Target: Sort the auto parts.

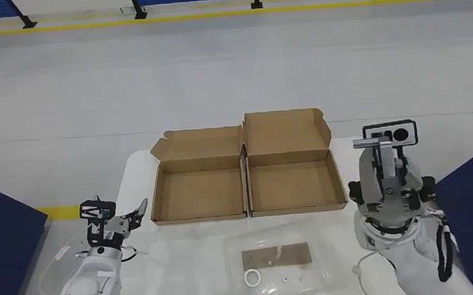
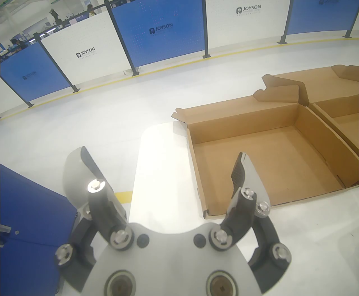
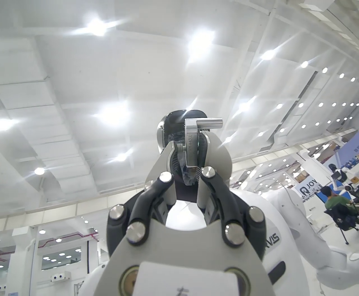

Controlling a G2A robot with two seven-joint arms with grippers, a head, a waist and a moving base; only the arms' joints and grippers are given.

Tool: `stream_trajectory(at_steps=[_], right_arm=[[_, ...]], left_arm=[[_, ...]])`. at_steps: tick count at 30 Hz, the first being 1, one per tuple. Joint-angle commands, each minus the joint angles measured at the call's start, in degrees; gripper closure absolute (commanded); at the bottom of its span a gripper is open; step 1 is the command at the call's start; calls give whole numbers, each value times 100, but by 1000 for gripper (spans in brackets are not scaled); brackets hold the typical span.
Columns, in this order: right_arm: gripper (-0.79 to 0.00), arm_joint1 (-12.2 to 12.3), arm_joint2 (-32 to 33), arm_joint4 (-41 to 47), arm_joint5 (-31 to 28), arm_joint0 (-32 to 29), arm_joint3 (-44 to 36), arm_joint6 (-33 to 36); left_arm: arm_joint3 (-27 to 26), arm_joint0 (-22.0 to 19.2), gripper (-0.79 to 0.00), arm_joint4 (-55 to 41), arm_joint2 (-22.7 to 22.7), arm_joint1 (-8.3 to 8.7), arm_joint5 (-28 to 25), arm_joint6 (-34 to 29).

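Observation:
My right gripper (image 3: 188,134) is raised and points upward, shut on a silver metal part (image 3: 191,140) with a short cylinder across its top. In the top view this gripper (image 1: 386,158) stands at the table's right side, the metal part (image 1: 379,142) at its tip. My left gripper (image 2: 162,157) is open and holds nothing; it hovers over the table's left edge (image 1: 128,216), near the left cardboard box. A clear plastic bag (image 1: 293,266) lies at the front centre with a white ring (image 1: 252,278), a small washer (image 1: 285,279) and a brown card (image 1: 277,256).
Two open, empty cardboard boxes stand side by side at the table's back, the left box (image 1: 199,195) (image 2: 266,157) and the right box (image 1: 295,185) (image 2: 343,119), lids folded back. Blue panels flank the table on both sides.

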Motion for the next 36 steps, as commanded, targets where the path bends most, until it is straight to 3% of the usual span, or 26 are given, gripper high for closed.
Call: stream_trajectory(at_steps=[1, 20, 22, 36], right_arm=[[0, -30, 15, 81, 19, -10, -1, 35], [0, -101, 56, 146, 77, -13, -9, 92], [0, -91, 186, -310, 228, -40, 14, 27], [0, 10, 1724, -1616, 951, -1889, -195, 610]], left_arm=[[0, 0, -785, 0, 0, 0, 0, 0], [0, 0, -785, 0, 0, 0, 0, 0], [0, 0, -785, 0, 0, 0, 0, 0], [0, 0, -785, 0, 0, 0, 0, 0]])
